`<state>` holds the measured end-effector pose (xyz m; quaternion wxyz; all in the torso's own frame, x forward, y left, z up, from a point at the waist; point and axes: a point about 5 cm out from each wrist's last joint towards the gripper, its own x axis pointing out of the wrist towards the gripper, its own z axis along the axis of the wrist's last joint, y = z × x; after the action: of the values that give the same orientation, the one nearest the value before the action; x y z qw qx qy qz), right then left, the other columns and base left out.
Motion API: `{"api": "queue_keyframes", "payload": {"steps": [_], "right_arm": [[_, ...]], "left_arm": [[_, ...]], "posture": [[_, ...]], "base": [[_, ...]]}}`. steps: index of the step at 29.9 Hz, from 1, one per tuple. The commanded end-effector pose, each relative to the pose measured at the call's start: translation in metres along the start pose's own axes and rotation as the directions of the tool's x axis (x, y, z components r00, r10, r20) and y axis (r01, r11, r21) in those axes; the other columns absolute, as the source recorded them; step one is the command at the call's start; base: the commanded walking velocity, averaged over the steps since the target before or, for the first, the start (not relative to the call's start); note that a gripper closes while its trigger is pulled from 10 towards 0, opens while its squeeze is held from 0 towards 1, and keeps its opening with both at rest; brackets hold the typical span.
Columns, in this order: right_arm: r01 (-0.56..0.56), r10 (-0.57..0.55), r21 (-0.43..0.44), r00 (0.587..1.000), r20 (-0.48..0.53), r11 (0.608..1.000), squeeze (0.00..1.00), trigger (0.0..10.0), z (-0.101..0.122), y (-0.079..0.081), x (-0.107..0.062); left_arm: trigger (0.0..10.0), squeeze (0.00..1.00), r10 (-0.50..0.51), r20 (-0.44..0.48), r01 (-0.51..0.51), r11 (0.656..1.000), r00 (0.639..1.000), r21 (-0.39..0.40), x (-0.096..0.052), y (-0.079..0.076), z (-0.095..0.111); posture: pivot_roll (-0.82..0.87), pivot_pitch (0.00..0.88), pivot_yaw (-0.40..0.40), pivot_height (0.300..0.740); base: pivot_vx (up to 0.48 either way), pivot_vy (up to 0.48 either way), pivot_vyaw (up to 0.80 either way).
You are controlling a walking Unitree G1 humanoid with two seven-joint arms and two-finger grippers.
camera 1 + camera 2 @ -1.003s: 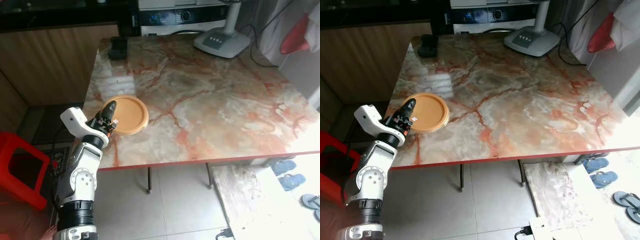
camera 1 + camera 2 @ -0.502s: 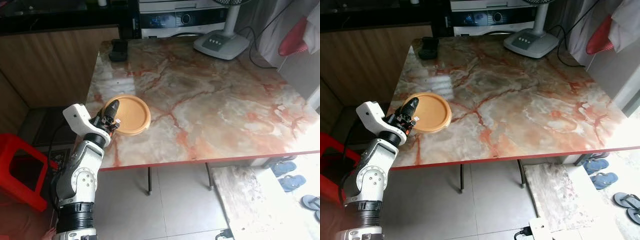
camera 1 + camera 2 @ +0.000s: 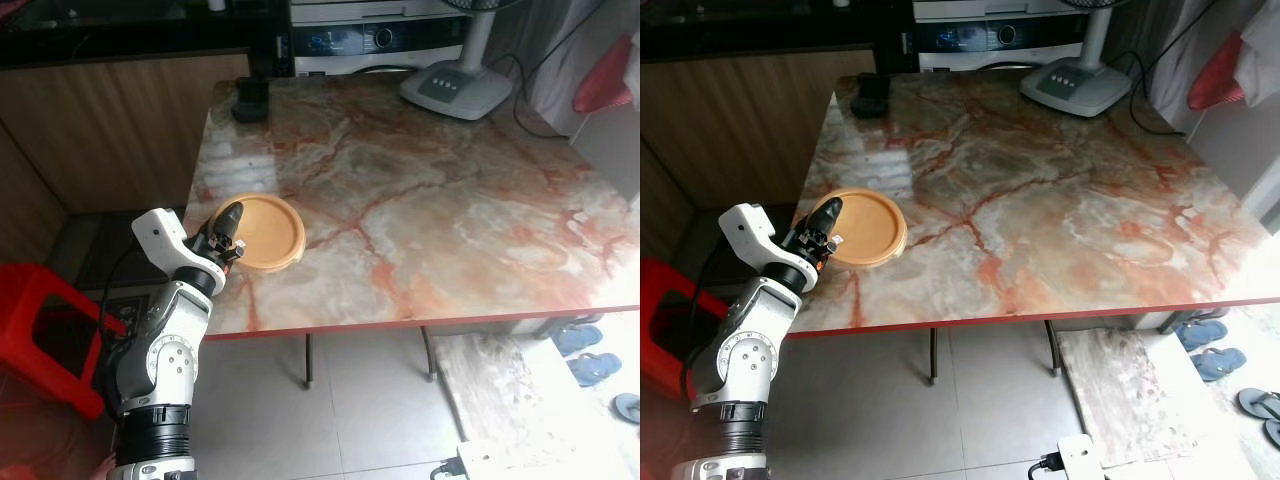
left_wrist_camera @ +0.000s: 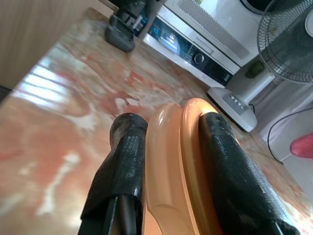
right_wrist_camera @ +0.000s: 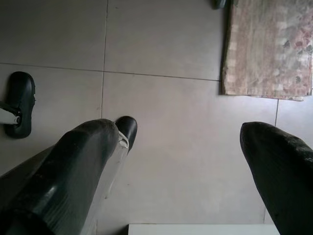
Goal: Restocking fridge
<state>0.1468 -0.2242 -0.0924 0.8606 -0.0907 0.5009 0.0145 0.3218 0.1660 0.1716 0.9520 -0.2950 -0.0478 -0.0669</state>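
A red stool [image 3: 40,320] is standing on the floor, left of and below the left arm. The left arm is reaching up from the lower left, and its left gripper [image 3: 228,222] is closing on the near-left rim of an orange plate [image 3: 262,230]. In the left wrist view one black finger [image 4: 122,161] is sitting on one side of the rim and the other finger on the opposite side, both pressing against the plate [image 4: 178,171], so the pincer is narrowed to the plate's thickness. The plate is hanging above a marble table [image 3: 430,200] with red veining, at its near-left corner, extending right from the pincer.

Far beyond the pincer, at the table's back left corner, a small black object [image 3: 248,100] is sitting. Behind the table an appliance [image 3: 385,38] with a lit display is standing. Right of that, well apart from the pincer, the white base of a fan [image 3: 457,88] is resting on the table's back edge.

At the lower right, blue sandals [image 3: 1210,345] are lying on the floor beside a patterned mat [image 3: 1120,390].

The right gripper [image 5: 181,161] is hanging over the tiled floor, its fingers spread wide apart and holding nothing.
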Motion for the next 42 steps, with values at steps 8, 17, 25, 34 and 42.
{"api": "queue_keyframes", "payload": {"steps": [8,17,25,34,42], "right_arm": [[-0.006,0.005,-0.011,1.0,-0.011,1.0,0.0,10.0,-0.0024,0.0002,-0.0004],[-0.007,0.007,-0.009,1.0,-0.01,1.0,0.0,10.0,-0.0022,0.0003,-0.0003],[-0.008,0.008,-0.012,1.0,-0.01,1.0,0.0,10.0,-0.0019,0.0001,-0.0003],[-0.007,0.007,-0.011,1.0,-0.012,1.0,0.0,10.0,-0.0022,-0.0005,-0.0004],[-0.008,0.007,-0.014,1.0,-0.011,1.0,0.0,10.0,-0.0017,-0.0011,-0.0004]], "left_arm": [[10.0,0.0,-0.001,0.014,0.001,1.0,1.0,0.005,0.0001,-0.0017,0.0053],[10.0,0.0,0.0,0.016,0.0,1.0,1.0,-0.002,0.0005,-0.002,0.0051],[10.0,0.0,0.002,0.019,-0.002,1.0,1.0,-0.002,0.0008,-0.0024,0.0056],[10.0,0.0,0.004,0.022,-0.004,1.0,1.0,-0.01,0.0012,-0.0026,0.0058],[10.0,0.0,0.007,0.024,-0.006,1.0,1.0,-0.012,0.0018,-0.0029,0.0056]], "posture": [[0.03,0.078,0.016,0.74],[0.03,0.077,0.015,0.74],[0.03,0.077,0.015,0.74],[0.03,0.076,0.014,0.74],[0.03,0.076,0.011,0.74]], "base": [[0.0,0.26,0.0],[0.0,0.271,0.0],[0.0,0.281,0.0],[0.0,0.29,0.0],[0.0,0.326,0.0]]}}
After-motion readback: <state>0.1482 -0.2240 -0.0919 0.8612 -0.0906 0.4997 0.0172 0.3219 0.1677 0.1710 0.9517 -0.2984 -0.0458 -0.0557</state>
